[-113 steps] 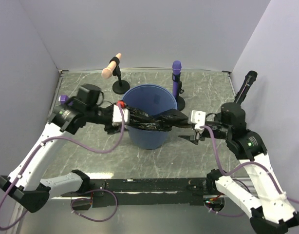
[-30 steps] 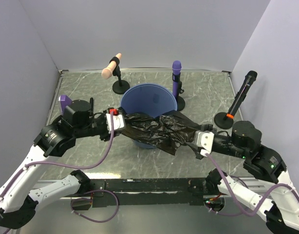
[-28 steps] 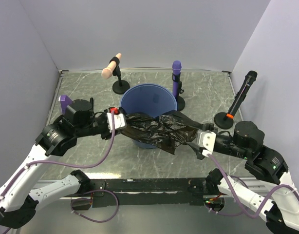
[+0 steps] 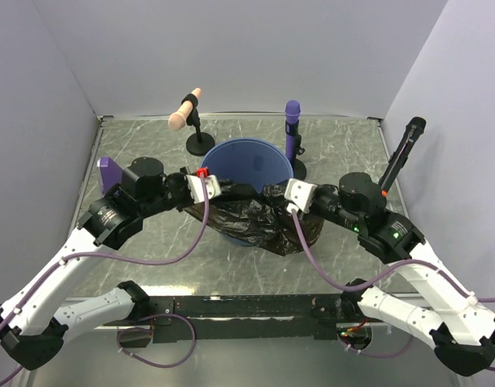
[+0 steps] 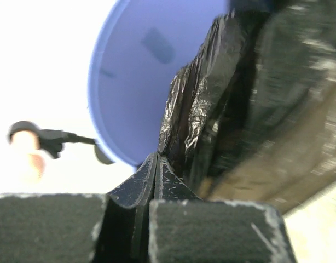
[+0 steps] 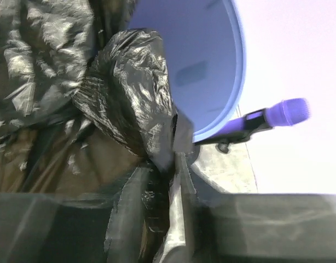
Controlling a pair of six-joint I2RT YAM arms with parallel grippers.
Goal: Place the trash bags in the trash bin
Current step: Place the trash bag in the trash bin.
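The left jaws and right jaws clamp a crumpled black plastic trash bag (image 4: 259, 219) draped over the round blue plastic bin (image 4: 246, 161).

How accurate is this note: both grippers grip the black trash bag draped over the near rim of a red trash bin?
Wrong on colour: the trash bin is blue, not red, as the top external view shows. The rest stands: the left gripper and right gripper both grip the black trash bag draped over its near rim.
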